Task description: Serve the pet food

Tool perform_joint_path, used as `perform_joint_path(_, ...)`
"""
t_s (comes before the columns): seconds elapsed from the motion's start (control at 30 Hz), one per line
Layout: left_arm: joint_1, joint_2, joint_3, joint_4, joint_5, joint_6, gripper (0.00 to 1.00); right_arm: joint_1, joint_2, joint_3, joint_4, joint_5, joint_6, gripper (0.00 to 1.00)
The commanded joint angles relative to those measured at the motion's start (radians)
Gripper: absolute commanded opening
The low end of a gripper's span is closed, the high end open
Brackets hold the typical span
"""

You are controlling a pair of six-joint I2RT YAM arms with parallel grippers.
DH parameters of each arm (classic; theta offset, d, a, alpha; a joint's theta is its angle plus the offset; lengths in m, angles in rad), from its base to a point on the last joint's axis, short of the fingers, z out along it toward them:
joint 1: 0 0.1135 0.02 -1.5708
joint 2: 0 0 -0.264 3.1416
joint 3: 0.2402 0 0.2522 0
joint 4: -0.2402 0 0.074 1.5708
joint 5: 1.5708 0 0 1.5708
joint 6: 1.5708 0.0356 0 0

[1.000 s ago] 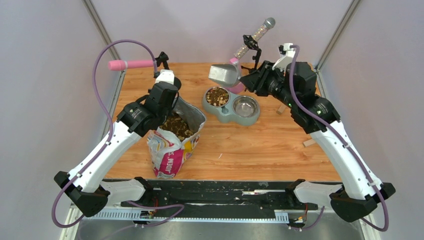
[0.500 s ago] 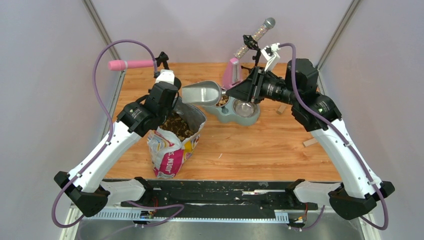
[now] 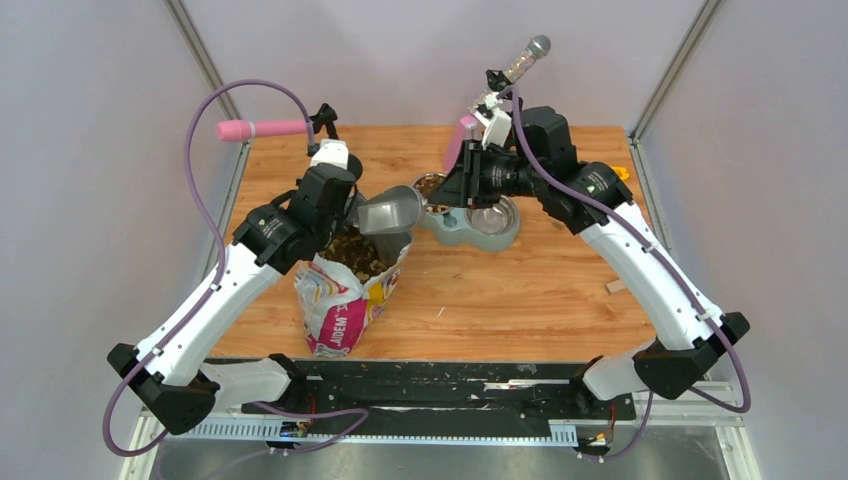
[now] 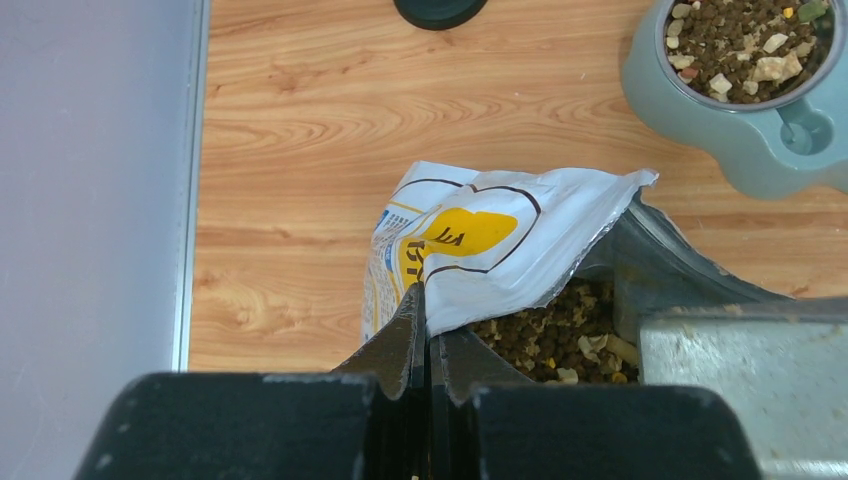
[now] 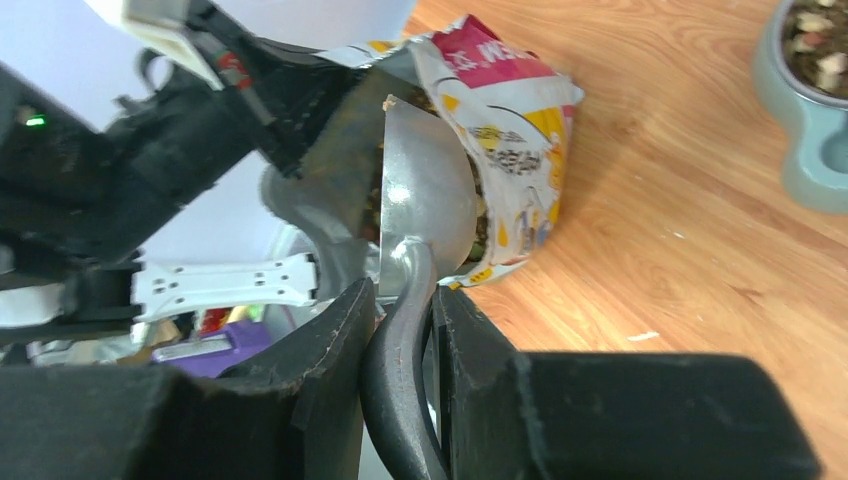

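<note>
The pet food (image 3: 350, 250) fills the open printed bag (image 3: 338, 312). More lies in the left cup (image 4: 745, 45) of the teal double bowl (image 3: 462, 228). My left gripper (image 4: 428, 322) is shut on the bag's rim (image 4: 480, 250), with kibble (image 4: 545, 340) just beside it. My right gripper (image 5: 405, 300) is shut on the grey metal handle of a metal scoop (image 5: 425, 195). The scoop (image 3: 390, 212) lies tilted at the bag's mouth, its front edge over the kibble. Its inside shows no load of kibble.
The bowl's right steel cup (image 3: 491, 212) shows no food. A pink dispenser with a clear tube (image 3: 520, 65) stands behind the bowl. A pink-handled tool (image 3: 262, 129) lies at the back left, and a wood scrap (image 3: 618, 287) at the right. A black lid (image 4: 440, 10) lies beyond the bag.
My right arm has swung left and carried the scoop from behind the bowl, over it, to the bag's mouth. My left arm and the bag have not moved.
</note>
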Motion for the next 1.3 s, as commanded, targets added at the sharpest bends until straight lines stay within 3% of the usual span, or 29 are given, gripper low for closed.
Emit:
perform_joint_path(0.0, -0.005, -0.072, 0.038, 0.177, -0.039, 0.004, 0.00, 0.080, 0.040, 0.141, -0.129, 0.227, -0.080, 0.00)
perform_joint_path(0.1, -0.005, -0.077, 0.033, 0.182, -0.048, 0.004, 0.00, 0.180, 0.127, 0.260, -0.265, 0.434, -0.125, 0.00)
perform_joint_path(0.27, -0.005, -0.080, 0.032, 0.183, -0.045, 0.000, 0.00, 0.282, 0.280, 0.431, -0.394, 0.643, -0.132, 0.00)
perform_joint_path(0.57, -0.005, -0.085, 0.030, 0.183, -0.057, -0.016, 0.00, 0.374, 0.504, 0.574, -0.504, 0.741, -0.137, 0.00)
perform_joint_path(1.07, -0.005, -0.063, 0.026, 0.186, -0.050, -0.021, 0.00, 0.370, 0.583, 0.329, -0.320, 0.637, -0.137, 0.00)
perform_joint_path(1.27, -0.005, -0.047, 0.029, 0.181, -0.035, -0.024, 0.00, 0.335, 0.575, 0.229, -0.212, 0.452, -0.121, 0.00)
